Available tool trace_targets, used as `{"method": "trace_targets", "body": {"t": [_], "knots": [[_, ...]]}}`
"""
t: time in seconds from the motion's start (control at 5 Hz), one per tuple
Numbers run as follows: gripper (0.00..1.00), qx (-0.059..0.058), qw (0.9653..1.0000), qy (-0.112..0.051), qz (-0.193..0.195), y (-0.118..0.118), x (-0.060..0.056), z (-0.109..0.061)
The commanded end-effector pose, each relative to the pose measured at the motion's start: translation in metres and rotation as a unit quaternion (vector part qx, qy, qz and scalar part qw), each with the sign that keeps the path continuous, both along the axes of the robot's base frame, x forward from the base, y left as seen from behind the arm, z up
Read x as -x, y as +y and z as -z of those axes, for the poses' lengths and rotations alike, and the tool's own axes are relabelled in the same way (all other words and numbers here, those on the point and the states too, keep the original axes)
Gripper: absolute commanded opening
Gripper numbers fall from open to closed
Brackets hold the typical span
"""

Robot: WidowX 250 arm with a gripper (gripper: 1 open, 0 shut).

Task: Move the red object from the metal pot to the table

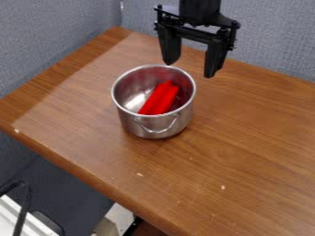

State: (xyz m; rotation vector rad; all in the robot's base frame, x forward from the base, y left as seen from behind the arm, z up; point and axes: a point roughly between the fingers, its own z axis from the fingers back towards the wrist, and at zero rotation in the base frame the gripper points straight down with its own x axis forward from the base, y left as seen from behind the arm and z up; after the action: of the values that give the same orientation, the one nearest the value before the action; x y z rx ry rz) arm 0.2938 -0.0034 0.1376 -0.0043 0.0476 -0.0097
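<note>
A small shiny metal pot (153, 120) stands on the brown wooden table (234, 157), a little left of its middle. Inside the pot lies the red object (159, 96), an elongated bar leaning diagonally from lower left to upper right. My black gripper (191, 59) hangs above and just behind the pot's far right rim. Its two fingers point down and stand wide apart, with nothing between them. It touches neither the pot nor the red object.
A grey-blue fabric wall rises behind the table. The table's left and front edges drop to a dark floor area, where a metal frame (25, 212) shows at lower left. Bare wood spreads to the right of and in front of the pot.
</note>
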Motion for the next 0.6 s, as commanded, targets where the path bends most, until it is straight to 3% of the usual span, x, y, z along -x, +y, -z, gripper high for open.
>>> {"method": "trace_targets", "body": {"t": [0.0, 0.2, 0.4], "knots": [[1.00, 0.001, 0.9999, 0.011, 0.002, 0.001, 0.002, 0.006], [1.00, 0.000, 0.9997, 0.023, 0.010, 0.014, 0.011, 0.015], [1.00, -0.010, 0.9998, 0.014, 0.014, 0.029, 0.014, 0.019]]}}
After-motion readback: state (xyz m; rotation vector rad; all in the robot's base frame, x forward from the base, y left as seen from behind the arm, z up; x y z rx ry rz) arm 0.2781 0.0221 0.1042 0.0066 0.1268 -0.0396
